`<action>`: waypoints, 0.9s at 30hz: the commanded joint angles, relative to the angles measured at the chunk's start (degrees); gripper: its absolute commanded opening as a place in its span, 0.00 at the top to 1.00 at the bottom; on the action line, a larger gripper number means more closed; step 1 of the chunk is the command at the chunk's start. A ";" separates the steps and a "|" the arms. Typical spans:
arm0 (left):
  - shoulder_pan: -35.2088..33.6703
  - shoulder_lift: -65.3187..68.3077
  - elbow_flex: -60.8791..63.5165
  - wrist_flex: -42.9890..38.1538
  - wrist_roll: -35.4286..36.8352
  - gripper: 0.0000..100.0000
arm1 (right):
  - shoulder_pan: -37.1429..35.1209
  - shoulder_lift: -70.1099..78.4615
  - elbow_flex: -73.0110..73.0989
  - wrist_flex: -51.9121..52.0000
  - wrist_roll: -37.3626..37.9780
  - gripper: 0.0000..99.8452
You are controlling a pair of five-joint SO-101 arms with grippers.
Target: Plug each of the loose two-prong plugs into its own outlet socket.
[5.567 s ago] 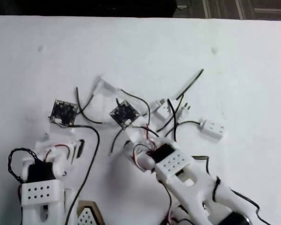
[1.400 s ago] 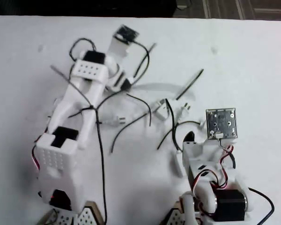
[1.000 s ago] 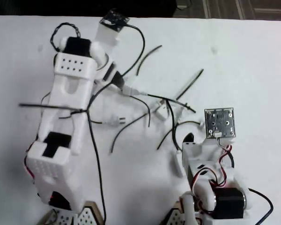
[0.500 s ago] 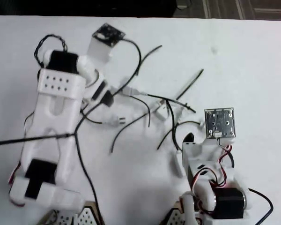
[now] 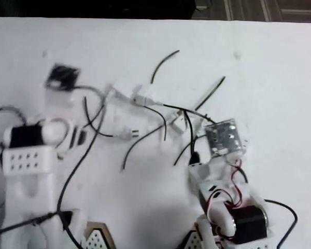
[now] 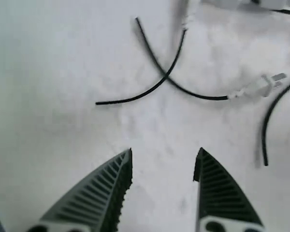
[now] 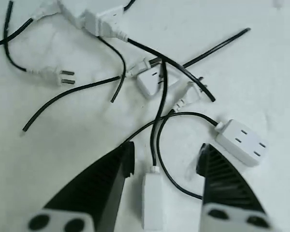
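Your left gripper (image 6: pixel 164 157) hangs over bare table, jaws wide and empty; a loose two-prong plug (image 6: pixel 258 87) lies apart from them, to the gripper's right in the high view. Your right gripper (image 7: pixel 166 152) also stands wide, with a white outlet block (image 7: pixel 153 200) lying between the jaws, ungripped, and an outlet socket (image 7: pixel 241 141) just beside one finger. Black cords (image 7: pixel 159 101) tangle beyond. The white table (image 5: pixel 280 78) ends at a dark floor (image 5: pixel 145 8) on the far side.

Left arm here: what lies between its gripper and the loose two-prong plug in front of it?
Bare table, seen in the left wrist view. The left gripper is open and empty; the plug lies apart from it.
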 commanded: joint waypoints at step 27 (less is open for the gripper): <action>-17.01 -22.73 36.92 -14.24 -6.33 0.79 | -21.23 93.76 -56.44 -8.92 40.35 0.79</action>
